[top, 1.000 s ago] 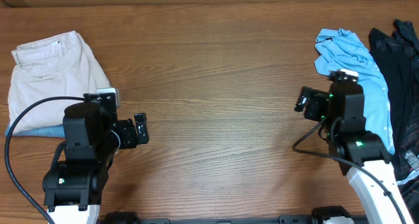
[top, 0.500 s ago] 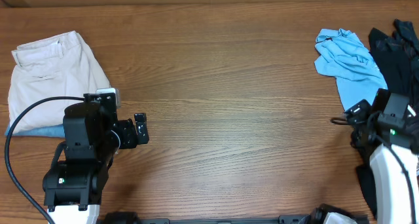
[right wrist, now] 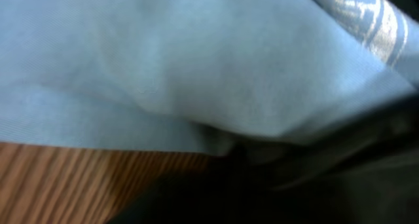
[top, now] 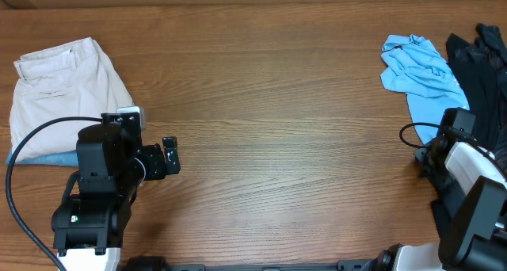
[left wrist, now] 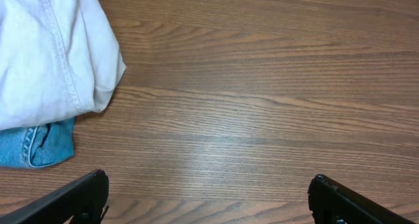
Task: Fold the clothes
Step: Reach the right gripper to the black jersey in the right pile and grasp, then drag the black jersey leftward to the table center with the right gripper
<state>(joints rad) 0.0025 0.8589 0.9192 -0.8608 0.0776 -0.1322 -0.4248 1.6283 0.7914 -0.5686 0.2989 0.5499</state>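
The clothes, a black jersey, lie crumpled at the table's far right edge, partly under a light blue shirt. My right arm reaches down over this pile's near end, and its fingers are hidden in the overhead view. The right wrist view is pressed close to the cloth. It shows the blue shirt above dark jersey fabric, and no fingers can be made out. My left gripper hovers open over bare wood at the left, holding nothing.
Folded beige trousers lie at the far left on a blue denim piece. A black cable loops beside the left arm. Bare wooden tabletop lies between the arms.
My right arm has swung from the blue shirt's left side out to the right edge and dropped onto the pile. The left arm has not moved.
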